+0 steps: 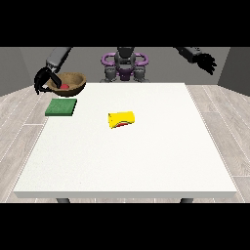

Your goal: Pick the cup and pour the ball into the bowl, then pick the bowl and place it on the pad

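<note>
Bare test room: white table (146, 161), plank floor (222, 127), grey walls (19, 68).

The robot's grey, blocky torso (125, 68) rose out of view and was flanked at the hips by glossy purple loops (108, 59), with a darker purple patch at its pelvis. Both arms were grey, boxy segments (58, 56) that darkened towards the wrists. Each ended in a black hand (209, 62) (42, 78) of slender fingers.
</note>
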`<move>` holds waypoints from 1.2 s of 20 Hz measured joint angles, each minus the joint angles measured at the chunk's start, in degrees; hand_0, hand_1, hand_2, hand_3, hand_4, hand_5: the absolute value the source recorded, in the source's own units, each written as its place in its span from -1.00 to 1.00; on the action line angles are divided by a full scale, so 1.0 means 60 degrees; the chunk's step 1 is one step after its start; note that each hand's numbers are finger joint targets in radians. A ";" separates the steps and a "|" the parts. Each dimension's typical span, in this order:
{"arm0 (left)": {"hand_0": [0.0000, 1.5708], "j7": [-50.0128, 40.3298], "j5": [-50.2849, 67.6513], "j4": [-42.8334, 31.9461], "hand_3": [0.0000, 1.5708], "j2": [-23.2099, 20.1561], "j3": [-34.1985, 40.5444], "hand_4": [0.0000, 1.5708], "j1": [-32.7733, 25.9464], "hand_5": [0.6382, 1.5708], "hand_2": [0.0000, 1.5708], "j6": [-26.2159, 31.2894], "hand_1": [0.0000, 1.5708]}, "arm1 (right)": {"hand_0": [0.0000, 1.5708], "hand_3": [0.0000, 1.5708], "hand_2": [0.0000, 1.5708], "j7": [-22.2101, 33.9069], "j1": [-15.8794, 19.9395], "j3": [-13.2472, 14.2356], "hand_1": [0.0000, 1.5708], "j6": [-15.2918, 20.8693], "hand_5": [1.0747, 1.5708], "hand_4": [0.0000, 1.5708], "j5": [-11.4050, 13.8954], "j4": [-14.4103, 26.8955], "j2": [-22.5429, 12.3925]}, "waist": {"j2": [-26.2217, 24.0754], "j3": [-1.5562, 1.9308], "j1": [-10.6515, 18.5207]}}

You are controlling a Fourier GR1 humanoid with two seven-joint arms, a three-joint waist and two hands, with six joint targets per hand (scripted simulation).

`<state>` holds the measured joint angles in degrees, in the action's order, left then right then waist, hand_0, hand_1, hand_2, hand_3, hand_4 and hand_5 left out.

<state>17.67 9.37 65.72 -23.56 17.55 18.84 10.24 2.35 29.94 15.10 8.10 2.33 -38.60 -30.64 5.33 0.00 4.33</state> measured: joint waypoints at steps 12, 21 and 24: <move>-1.00 0.1154 0.1209 -0.1787 -1.00 -0.2170 0.1869 0.51 0.0283 0.97 -1.00 0.1850 -1.00 | 0.97 0.32 1.00 -0.0570 0.0319 0.0803 0.97 0.0325 0.95 -1.00 -0.0433 0.0123 -0.0430 | 0.1203 0.0002 0.0067; -1.00 0.1130 0.1517 -0.1857 -1.00 -0.2641 0.2072 0.50 0.0545 0.96 -1.00 0.2209 -1.00 | -1.00 -0.85 -0.77 -0.0650 0.0747 0.1132 -1.00 0.0083 0.28 -1.00 -0.0559 0.1006 -0.0966 | 0.1669 0.0004 0.0246; -1.00 0.0827 0.1441 -0.1519 -1.00 -0.2432 0.1791 0.28 0.0514 1.00 -1.00 0.2093 -1.00 | -1.00 -1.00 -1.00 -0.0529 0.0878 0.1138 -1.00 -0.0130 0.15 -1.00 -0.0588 0.1229 -0.1086 | 0.1398 0.0008 0.0274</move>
<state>22.63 18.02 56.61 -38.15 28.30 21.92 22.79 -0.83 35.20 21.93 7.32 -1.20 -31.23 -37.15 13.72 0.05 5.98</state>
